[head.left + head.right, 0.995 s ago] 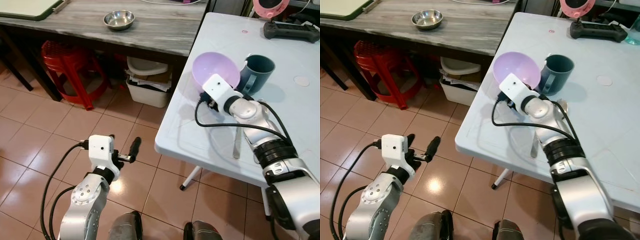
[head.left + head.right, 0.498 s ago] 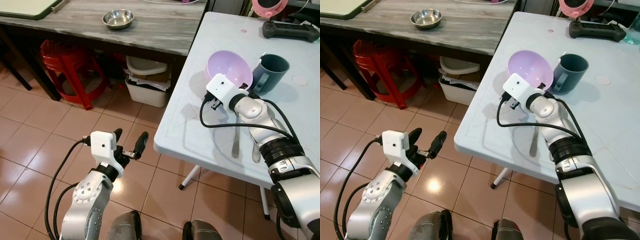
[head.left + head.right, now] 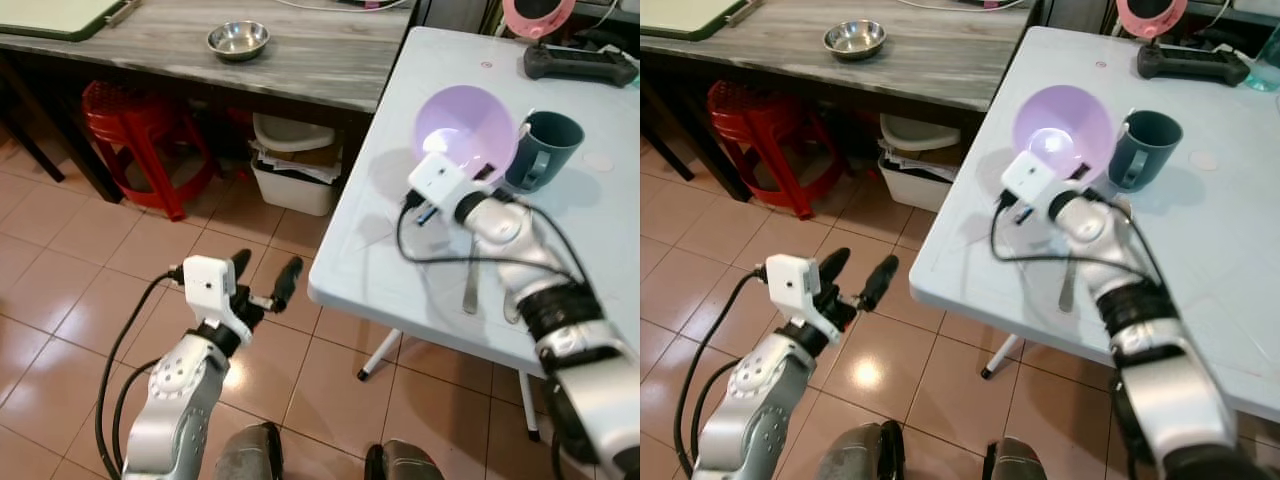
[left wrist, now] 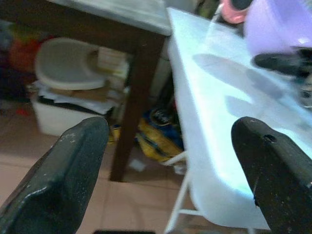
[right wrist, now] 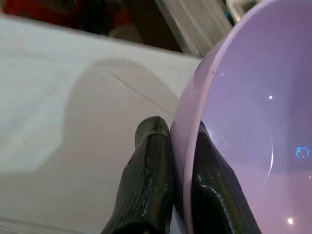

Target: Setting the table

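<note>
Right gripper (image 5: 173, 161) jaws pinching purple bowl (image 3: 467, 128) rim, apparently lifted above white table (image 3: 400, 240), left gripper (image 3: 263, 281) jaws wide

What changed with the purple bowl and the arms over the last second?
The right gripper, clamped on the bowl's rim, carried it farther onto the white table, away from the edge, and tipped it up steeply. The left gripper rose a little, open over the floor. The mug shifted to the right; the spoons and steel bowl stayed put.

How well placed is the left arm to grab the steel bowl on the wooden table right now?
Probably not well placed. The left gripper hangs open at about table height over the floor tiles, while the steel bowl sits far back on the wooden table.
</note>
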You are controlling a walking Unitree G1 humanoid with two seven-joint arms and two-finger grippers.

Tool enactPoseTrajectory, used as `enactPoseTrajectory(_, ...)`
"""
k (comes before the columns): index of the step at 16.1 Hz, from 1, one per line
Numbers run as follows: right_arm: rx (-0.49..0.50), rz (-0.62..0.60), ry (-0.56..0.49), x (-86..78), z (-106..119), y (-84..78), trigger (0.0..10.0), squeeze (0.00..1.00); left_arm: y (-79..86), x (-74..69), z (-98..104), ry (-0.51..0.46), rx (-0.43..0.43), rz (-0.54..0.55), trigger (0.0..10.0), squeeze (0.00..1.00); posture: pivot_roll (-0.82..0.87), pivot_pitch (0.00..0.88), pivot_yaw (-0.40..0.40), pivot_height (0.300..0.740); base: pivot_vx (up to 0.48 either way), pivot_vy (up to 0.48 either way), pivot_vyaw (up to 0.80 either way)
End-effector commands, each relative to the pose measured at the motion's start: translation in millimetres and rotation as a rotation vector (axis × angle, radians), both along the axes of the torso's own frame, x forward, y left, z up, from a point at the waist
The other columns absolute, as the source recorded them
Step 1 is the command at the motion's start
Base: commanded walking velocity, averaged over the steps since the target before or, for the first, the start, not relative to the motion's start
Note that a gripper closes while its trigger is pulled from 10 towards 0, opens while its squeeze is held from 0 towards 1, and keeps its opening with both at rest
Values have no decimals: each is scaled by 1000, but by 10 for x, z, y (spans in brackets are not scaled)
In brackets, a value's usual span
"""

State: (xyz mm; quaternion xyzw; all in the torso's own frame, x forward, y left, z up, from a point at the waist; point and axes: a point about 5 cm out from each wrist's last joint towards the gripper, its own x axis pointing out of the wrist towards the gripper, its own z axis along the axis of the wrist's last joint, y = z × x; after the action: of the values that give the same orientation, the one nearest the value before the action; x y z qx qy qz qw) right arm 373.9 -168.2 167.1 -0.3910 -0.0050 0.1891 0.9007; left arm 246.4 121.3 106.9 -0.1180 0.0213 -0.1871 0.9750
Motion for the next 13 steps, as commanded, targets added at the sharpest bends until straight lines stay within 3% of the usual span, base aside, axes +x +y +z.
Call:
enactPoseTrajectory(1, 102, 38, -85, -80, 79, 122, 0, 0, 92, 11, -103, 38, 71, 83, 10000, 0, 17, 82, 17, 740, 0, 0, 0)
enactPoseTrajectory(4, 191, 61, -143, -297, -2, 201, 0, 0, 109, 29, -126, 45, 72, 97, 10000, 0, 11, 56, 19, 740, 0, 0, 0)
enactPoseTrajectory(8, 390, -42, -182, -666, -149, 158, 0, 0, 136, 96, -130, 28, 104, 119, 10000, 0, 9, 30, 23, 740, 0, 466, 0)
enactPoseTrajectory(9, 424, -48, -183, -768, -187, 196, 7843, 0, 147, 115, -113, 11, 100, 114, 10000, 0, 2, 20, 31, 740, 0, 469, 0)
enactPoseTrajectory(10, 452, -53, -184, -834, -209, 226, 10000, 0, 158, 129, -96, -5, 110, 117, 10000, 0, 1, 18, 31, 740, 0, 461, 0)
enactPoseTrajectory(13, 518, -84, -166, -938, -275, 276, 10000, 0, 133, 181, -78, -36, 162, 111, 10000, 0, -4, 0, 40, 740, 0, 440, 0)
